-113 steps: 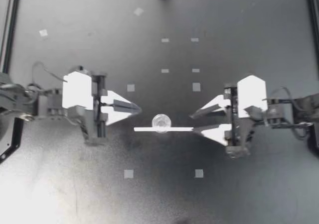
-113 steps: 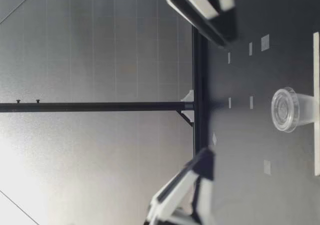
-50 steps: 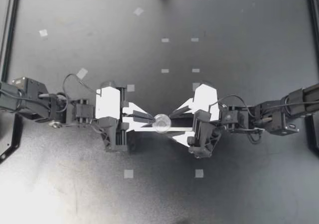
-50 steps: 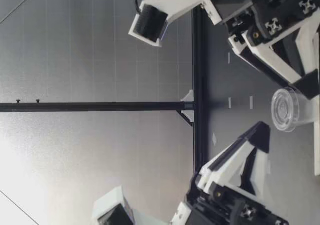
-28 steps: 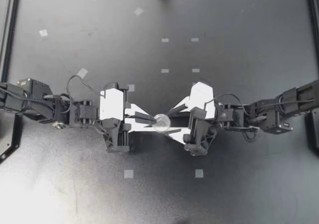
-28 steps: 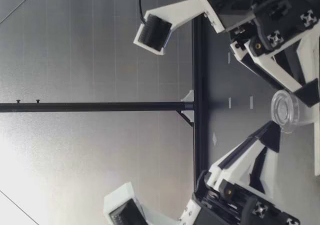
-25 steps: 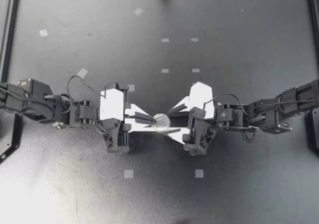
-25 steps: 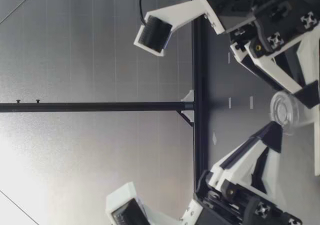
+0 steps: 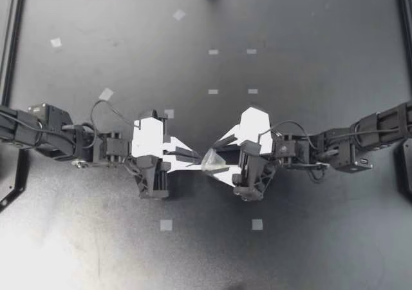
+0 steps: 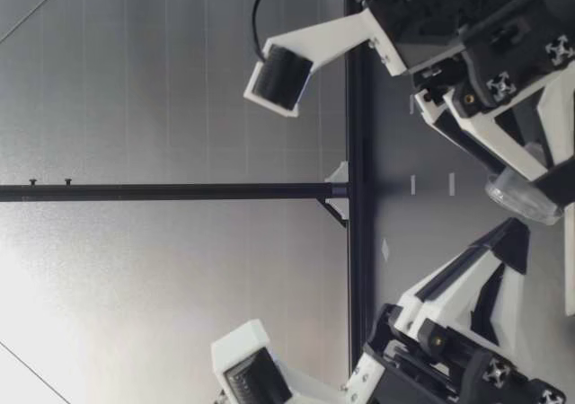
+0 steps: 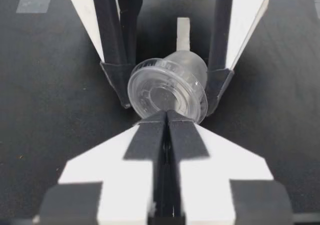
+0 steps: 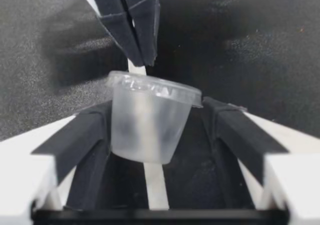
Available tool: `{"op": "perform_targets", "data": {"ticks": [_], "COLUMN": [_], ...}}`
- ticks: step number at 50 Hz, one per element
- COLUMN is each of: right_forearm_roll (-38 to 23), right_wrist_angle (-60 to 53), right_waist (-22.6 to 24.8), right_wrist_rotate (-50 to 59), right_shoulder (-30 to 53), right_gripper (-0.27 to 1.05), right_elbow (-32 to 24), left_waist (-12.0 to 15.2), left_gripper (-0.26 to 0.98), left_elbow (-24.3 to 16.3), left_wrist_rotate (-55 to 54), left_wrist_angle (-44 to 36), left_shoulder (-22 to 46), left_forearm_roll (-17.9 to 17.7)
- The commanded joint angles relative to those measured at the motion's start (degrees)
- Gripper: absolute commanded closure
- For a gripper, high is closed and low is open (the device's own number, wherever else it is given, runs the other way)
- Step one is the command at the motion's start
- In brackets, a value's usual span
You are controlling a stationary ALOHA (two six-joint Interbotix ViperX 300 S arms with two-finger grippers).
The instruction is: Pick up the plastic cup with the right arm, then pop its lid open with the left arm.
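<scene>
My right gripper (image 9: 219, 159) clamps the clear lidded plastic cup (image 9: 211, 160) at the middle of the black table (image 9: 302, 51). The cup is tipped sideways, its lid facing left toward my left gripper (image 9: 197, 156), whose fingers are pinched together at the lid's rim.

- Our left gripper (image 9: 192, 156) and right gripper (image 9: 222, 158): white fingers, black pads.
- Cup (image 9: 212, 160) between our right gripper's fingers: clear, colourless plastic.
- Strip (image 12: 155, 185) under it: plain white.
- Table (image 9: 309, 45): matte black, dotted with pale grey squares (image 9: 166, 225).
</scene>
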Motion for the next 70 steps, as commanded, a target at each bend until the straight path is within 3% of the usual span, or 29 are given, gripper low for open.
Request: {"op": "perform_targets", "data": {"ticks": [1,9,22,31,40,46,51,55,65,70], "right_forearm_roll": [-0.1,-0.1,0.0,-0.2,-1.2,-1.9,-3.0,-4.7,-8.2,-10.3], "right_wrist_angle": [2.2,4.7,5.4,6.2,5.3,-2.3,-14.0,-24.7,-42.2,-48.3], "right_waist": [-0.4,-0.4,-0.4,-0.4,-0.4,-0.4,-0.4,-0.4,-0.4,-0.4], "right_wrist_rotate": [0.1,0.2,0.2,0.2,-0.1,-0.4,-0.4,-0.5,-2.6,-5.4], "right_shoulder": [-2.4,-3.3,-3.3,-3.7,-8.5,-14.2,-17.7,-18.6,-14.7,-10.5], "right_gripper": [0.06,0.09,0.30,0.35,0.35,0.35,0.35,0.35,0.35,0.35], "right_elbow": [-0.4,-0.4,-0.9,-0.8,1.9,6.1,9.9,12.7,14.6,13.4], "left_waist": [-0.1,-0.1,-0.1,-0.1,-0.1,-0.1,-0.4,-0.8,-1.2,-1.2], "left_gripper": [0.66,0.66,0.66,0.66,0.66,0.63,0.54,0.39,-0.13,-0.09], "left_elbow": [-0.9,-1.0,-1.0,-0.7,1.9,4.2,5.2,5.2,4.6,3.9], "left_wrist_rotate": [-0.1,-0.1,-0.1,-0.1,-2.4,-6.8,-14.3,-24.2,-56.3,-71.5], "left_wrist_angle": [-0.5,-0.5,-0.5,0.1,-0.7,-3.3,-6.3,-8.4,-12.0,-14.2], "left_shoulder": [-0.9,-0.9,-1.0,-2.0,-8.4,-13.6,-15.3,-15.1,-14.1,-14.1], "left_forearm_roll": [0.1,0.1,0.1,0.1,-1.9,-3.2,-3.1,-2.7,-1.4,-1.4]}}
